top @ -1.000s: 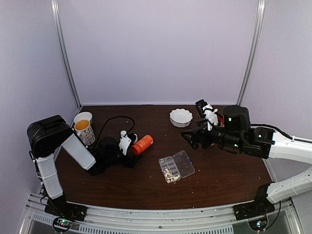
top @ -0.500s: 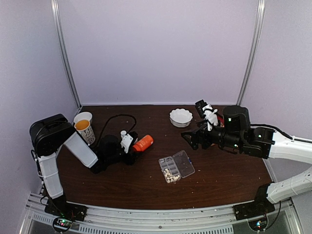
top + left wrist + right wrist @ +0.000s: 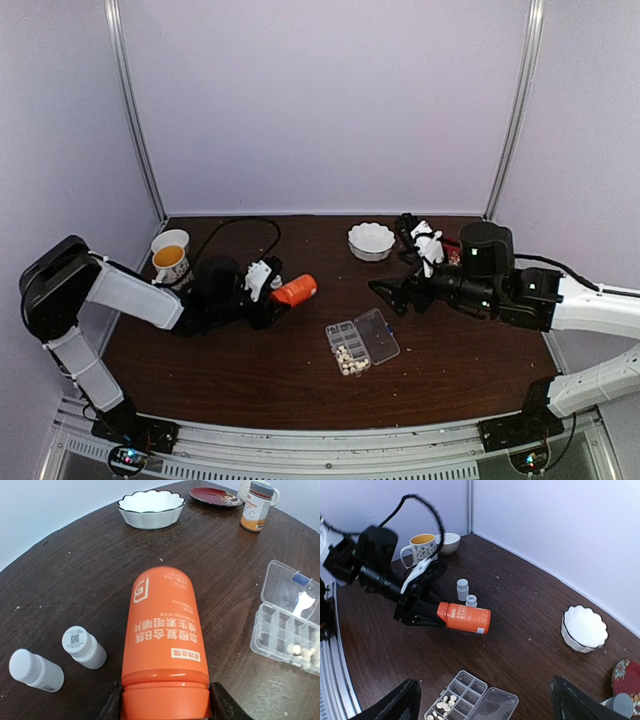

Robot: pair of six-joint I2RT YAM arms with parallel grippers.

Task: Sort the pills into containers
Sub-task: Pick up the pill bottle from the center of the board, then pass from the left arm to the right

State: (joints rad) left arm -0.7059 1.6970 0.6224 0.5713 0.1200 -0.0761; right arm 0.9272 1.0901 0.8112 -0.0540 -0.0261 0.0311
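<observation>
Nearest, the organizer box (image 3: 345, 350) lies open on the counter (image 3: 450, 370), pills (image 3: 348, 357) in its near cells. The left gripper (image 3: 165, 707) clamps the orange bottle (image 3: 162, 630) by one end. Only the wrist views show the two white bottles (image 3: 84, 647) beside it. The right gripper (image 3: 390, 295) hovers, spread wide. The counter is dark wood, and the walls (image 3: 320, 100) are lilac.

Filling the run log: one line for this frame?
left gripper: shut on orange bottle | right gripper: open, empty | organizer box: lid open | pills: in box cells
</observation>
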